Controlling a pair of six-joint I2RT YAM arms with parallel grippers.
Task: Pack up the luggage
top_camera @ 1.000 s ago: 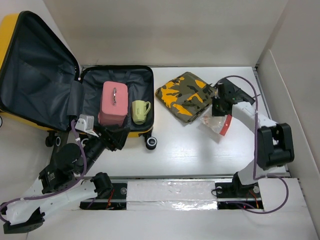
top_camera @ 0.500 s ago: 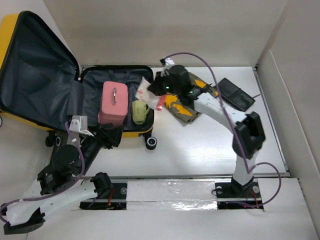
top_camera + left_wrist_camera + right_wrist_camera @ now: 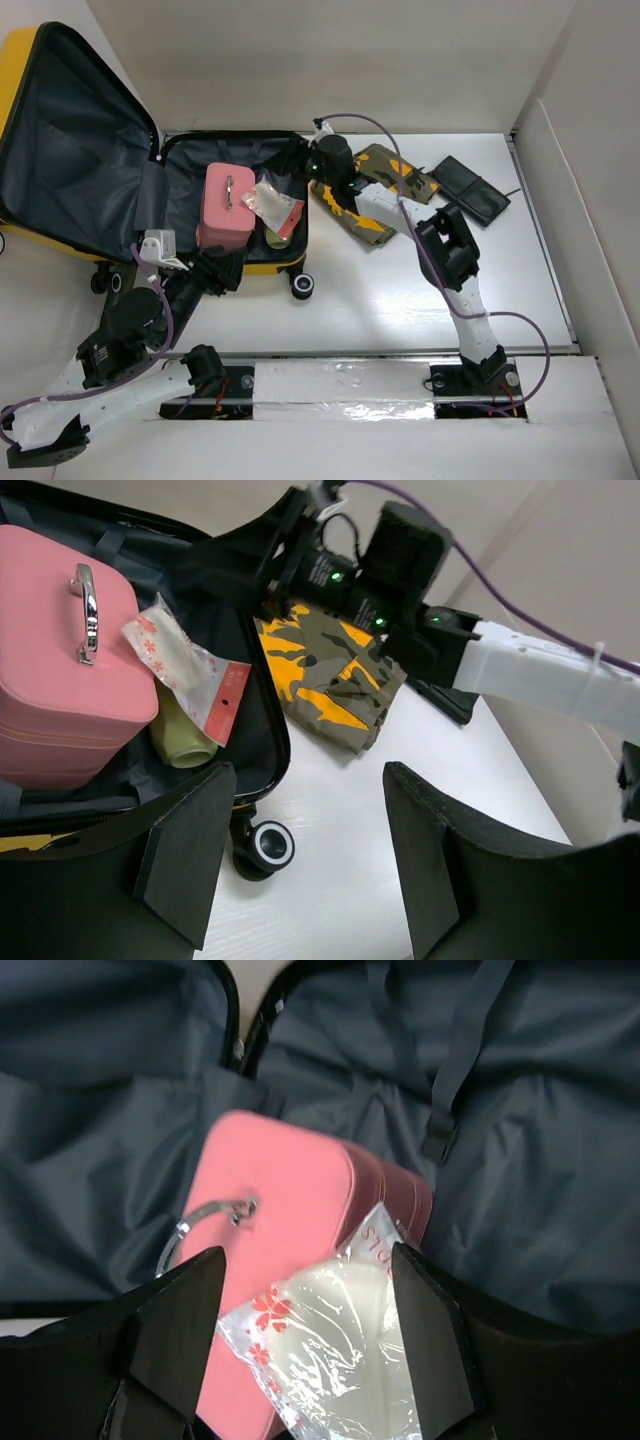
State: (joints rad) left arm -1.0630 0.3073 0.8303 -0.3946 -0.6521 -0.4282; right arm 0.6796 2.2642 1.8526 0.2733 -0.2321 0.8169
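White table (image 3: 400, 290), with the big yellow hard-shell suitcase (image 3: 80, 140) lying open at the upper left. Inside it, a clear flower-print plastic packet (image 3: 275, 203) rests loose on the boxy pink case (image 3: 228, 205) and green mug (image 3: 180, 742), so it's probably best to lift away straight up. The right gripper (image 3: 305, 1258) hangs above the packet, fingers spread wide and gripping nothing. The left gripper (image 3: 310, 780) gapes empty too.

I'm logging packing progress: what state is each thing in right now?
Suitcase: open, lid up.
Pink case: shut, in suitcase.
Packet: loose, on mug in suitcase.
Mug: in suitcase, partly covered.
Camo pouch: on table, unpacked.
Black item: on table, unpacked.
Left gripper: open, empty.
Right gripper: open, over packet.
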